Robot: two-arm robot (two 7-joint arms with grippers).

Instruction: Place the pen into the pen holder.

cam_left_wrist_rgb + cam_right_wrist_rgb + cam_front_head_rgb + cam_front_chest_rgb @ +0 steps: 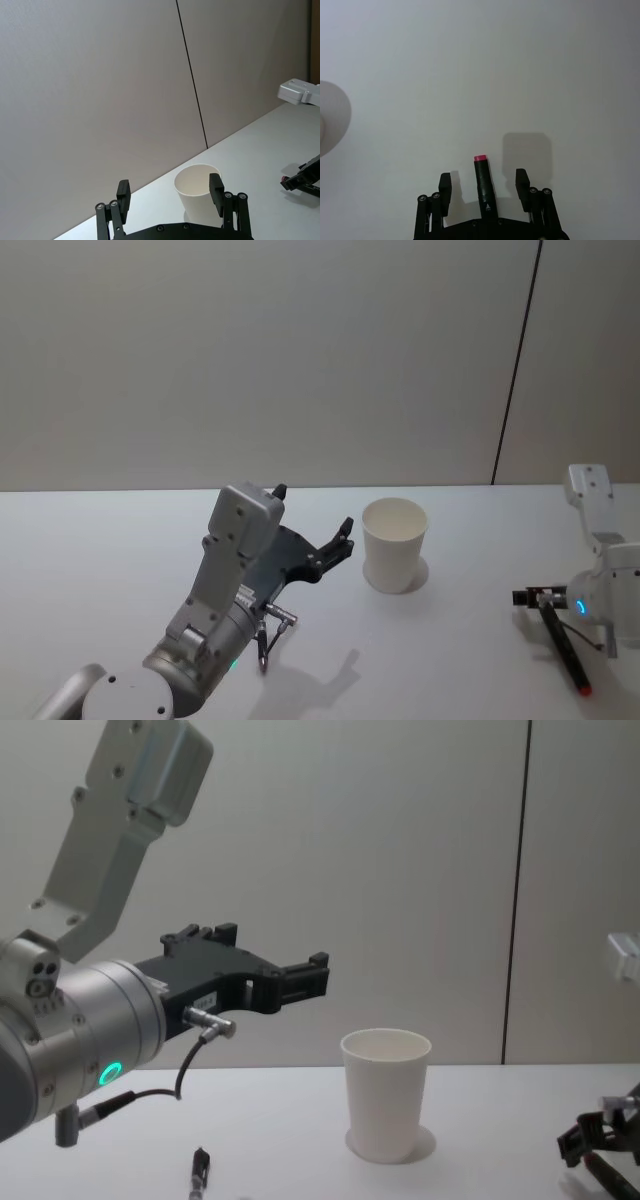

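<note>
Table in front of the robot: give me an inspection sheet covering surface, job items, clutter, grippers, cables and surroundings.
Surface: white table, plain.
Job's things: pen holder, a white paper cup, upright, looks empty from the left wrist view. Pen, black with a pink end, lies flat on the table to the cup's right.
Clutter: small dark piece at the chest view's lower edge, cannot tell what.
Grippers: left gripper open, raised above the table, left of the cup. Right gripper open, low, fingers either side of the pen, not touching it.
Cables: black cable with a metal plug on the left arm.
Surroundings: grey wall with a dark vertical seam.
</note>
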